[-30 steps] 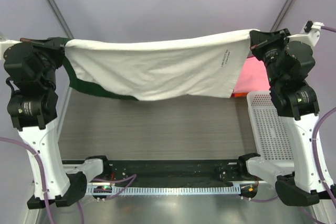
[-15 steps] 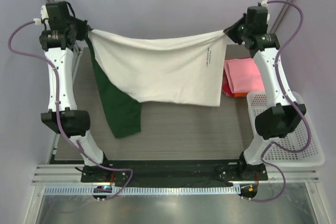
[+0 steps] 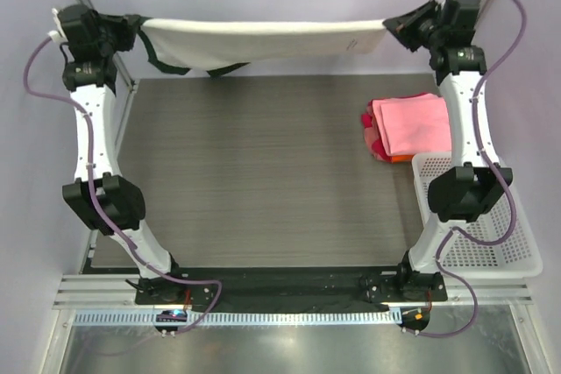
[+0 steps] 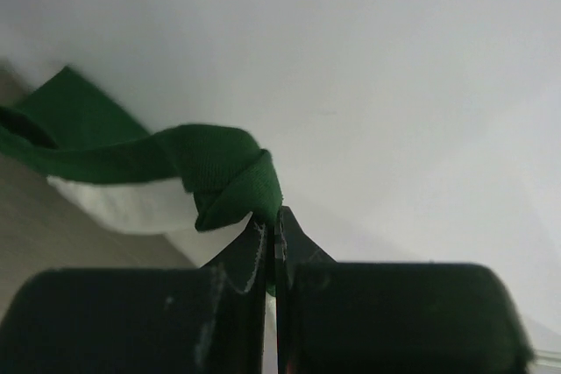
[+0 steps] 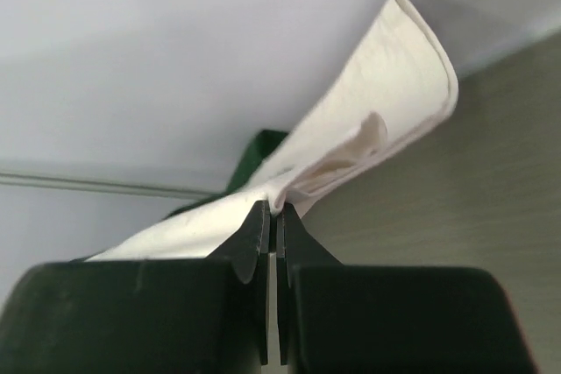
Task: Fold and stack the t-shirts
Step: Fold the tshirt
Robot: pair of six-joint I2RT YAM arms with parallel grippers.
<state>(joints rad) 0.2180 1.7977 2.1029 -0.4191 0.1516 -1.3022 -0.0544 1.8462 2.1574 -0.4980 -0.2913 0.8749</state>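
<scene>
The cream-white t-shirt (image 3: pixel 263 39) with dark green sleeves is stretched in the air between both arms, along the table's far edge. My left gripper (image 3: pixel 133 29) is shut on its green sleeve end (image 4: pixel 232 177). My right gripper (image 3: pixel 393 27) is shut on its white hem end (image 5: pixel 351 151). A green part (image 3: pixel 180 63) hangs below the white band on the left. A stack of folded shirts, pink (image 3: pixel 412 122) on top with red and orange edges under it, lies at the right of the table.
A white plastic mesh basket (image 3: pixel 478 216) stands at the right, near the stack. The grey wood-grain table (image 3: pixel 254 172) lies below the held shirt. Pale walls close the back and sides.
Both arms have reached further back and stretched the shirt taut at the far edge. The shirt's hanging body and long green sleeve have swung away behind the held edge.
</scene>
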